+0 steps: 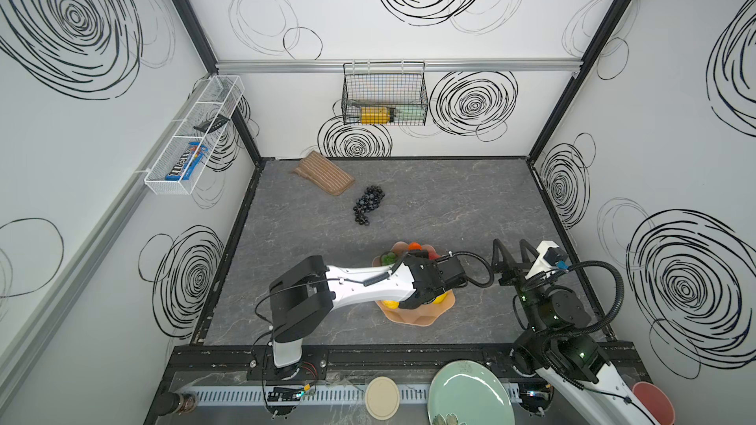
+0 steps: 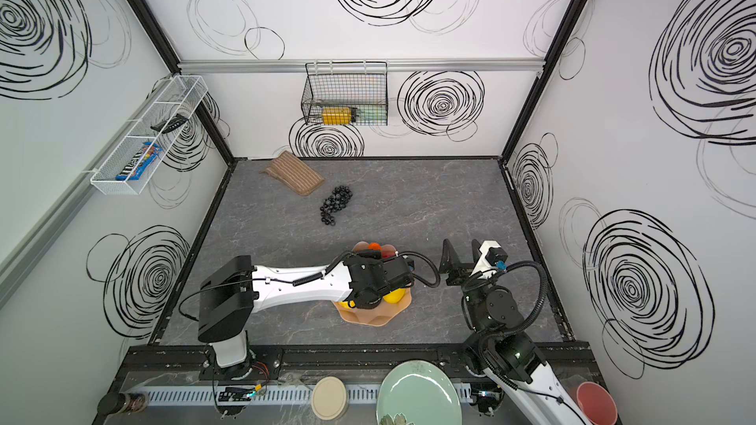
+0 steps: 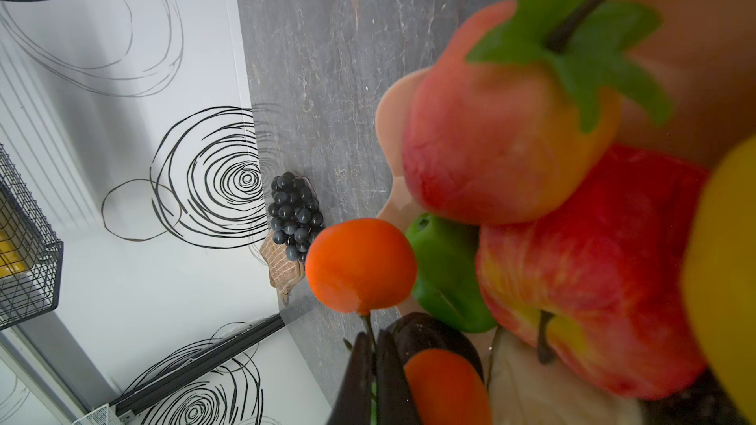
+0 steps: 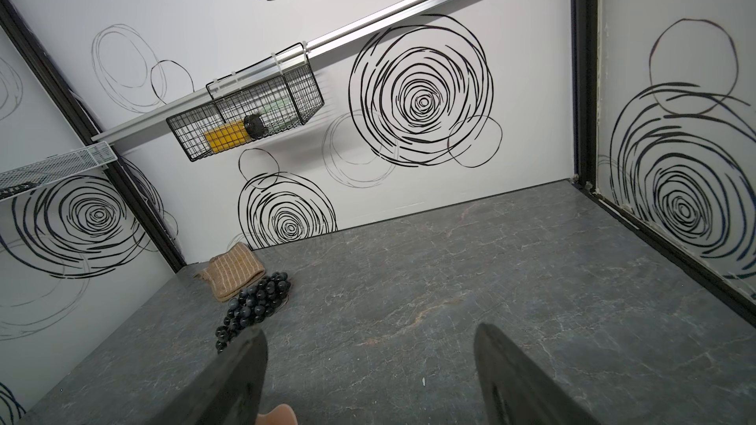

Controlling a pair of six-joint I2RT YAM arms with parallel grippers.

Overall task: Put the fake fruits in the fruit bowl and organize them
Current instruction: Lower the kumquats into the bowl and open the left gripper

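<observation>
Fake fruits are being held in the fruit bowl (image 1: 409,318), a peach-pink dish with a wavy rim that is being carried by the grey surface (image 1: 429,206). In the left wrist view, a red apple (image 3: 593,280), a red-and-yellow fruit with green leaves (image 3: 503,136), a green lime (image 3: 446,275), a yellow fruit (image 3: 728,280), a dark avocado (image 3: 429,333) and a beige fruit (image 3: 532,394) are being shown crowded together inside the bowl.

The left tool (image 3: 373,378) is being reached over the bowl. Its fingers are being pressed almost together on the thin stem of an orange tangerine (image 3: 360,265), which is being held at the bowl's far rim.

A dark grape bunch (image 1: 368,204) is being shown lying on the surface well beyond the bowl's far rim, just beside a striped tan cloth (image 1: 323,173).

The right tool (image 4: 376,382) is being held above the surface just to the right of the bowl, its fingers being kept wide apart with nothing between them.
</observation>
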